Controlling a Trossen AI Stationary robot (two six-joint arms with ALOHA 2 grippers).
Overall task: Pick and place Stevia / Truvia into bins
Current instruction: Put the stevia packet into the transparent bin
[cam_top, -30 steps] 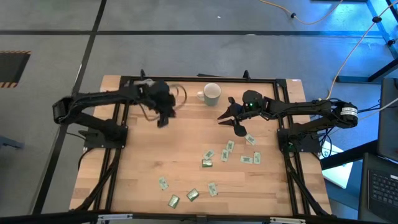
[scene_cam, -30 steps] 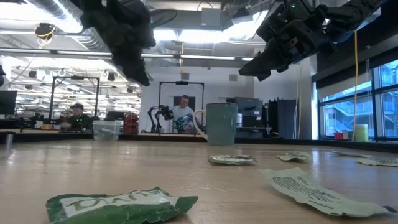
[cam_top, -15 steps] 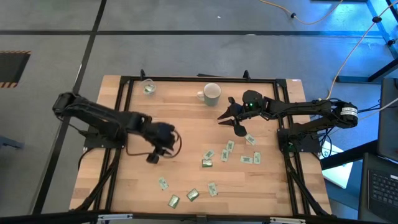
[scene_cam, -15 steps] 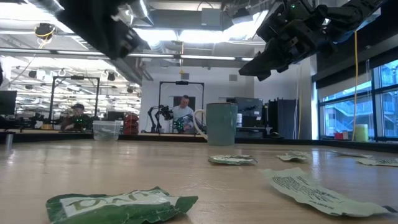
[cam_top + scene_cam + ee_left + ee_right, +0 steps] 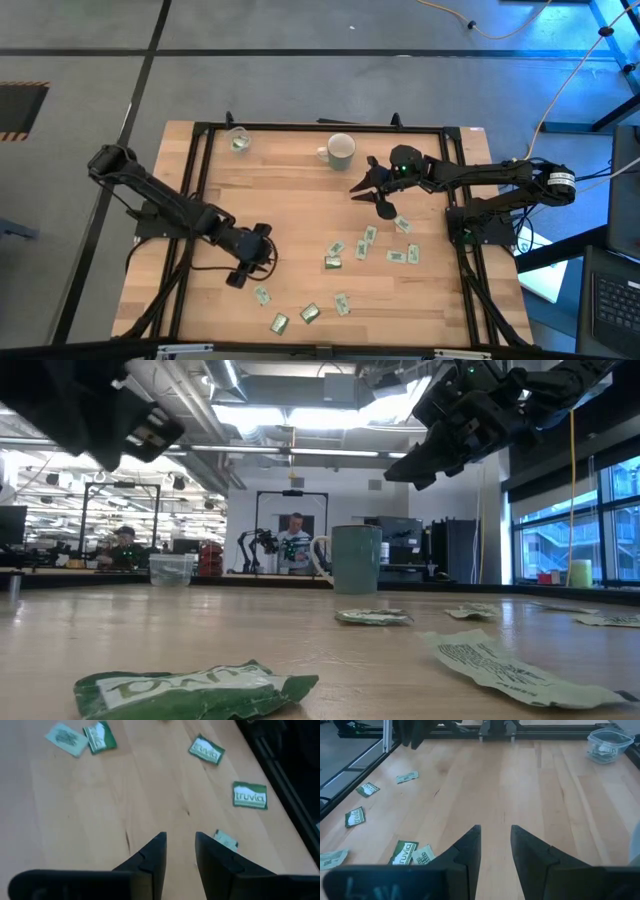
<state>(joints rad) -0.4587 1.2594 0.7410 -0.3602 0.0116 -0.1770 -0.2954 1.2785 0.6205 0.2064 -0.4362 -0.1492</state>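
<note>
Now left gripper (image 5: 240, 278) hovering near a sachet (image 5: 262, 295) — right gripper (image 5: 372, 192) near mug (image 5: 341, 150) — both jaws narrowly parted, empty.

You have a pale wooden table (image 5: 300, 210) with a black frame round its edge. At its far edge stand a clear plastic cup (image 5: 238, 141) and a pale mug (image 5: 340, 150), well apart. Green-and-white sachets (image 5: 334, 262) lie scattered flat across the near part.
</note>
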